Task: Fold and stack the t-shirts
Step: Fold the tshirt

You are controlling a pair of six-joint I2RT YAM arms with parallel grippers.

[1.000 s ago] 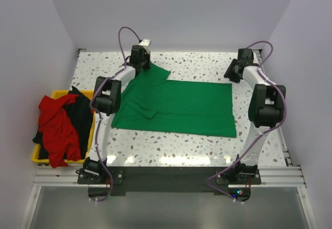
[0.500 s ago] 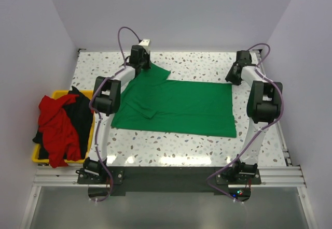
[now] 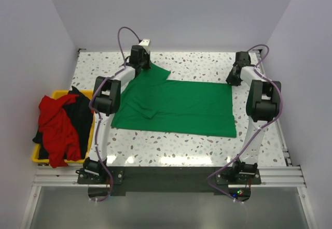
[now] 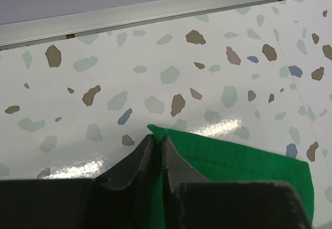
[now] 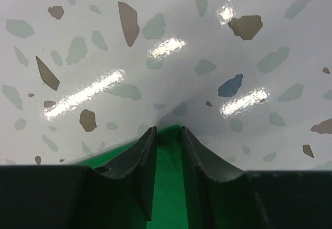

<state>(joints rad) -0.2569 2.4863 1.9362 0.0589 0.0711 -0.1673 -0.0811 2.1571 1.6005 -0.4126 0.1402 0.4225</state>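
**2 grippers at the far corners of the green t-shirt**

From the overhead camera I see the green t-shirt [image 3: 176, 107] lying spread on the speckled desk [image 3: 207, 63], roughly in the middle between the 2 arms. Its right part lies flat with a straight edge. Its left part is rumpled, with a flap folded over near the front left and a point of cloth reaching toward the far left.

My left gripper [image 4: 157, 138] sits at that far-left point. In its wrist view the 2 fingers are pressed nearly together, with the hemmed edge of the green cloth pinched between them, so I read it as clamped on the shirt. The cloth fans out to the right of the fingers, and a metal rail [image 4: 155, 11] runs along the desk's far edge beyond.

My right gripper [image 5: 168, 130] is down at the shirt's far-right corner. Its fingers stand apart with a clear gap, and green cloth shows in that gap. The fingertips straddle the corner's tip, and only bare desk lies beyond them.

At the left edge of the desk sits a yellow bin [image 3: 36, 155] holding a red t-shirt [image 3: 59, 125] draped over a black t-shirt [image 3: 82, 102], both crumpled and spilling over the rim, well apart from the green one.
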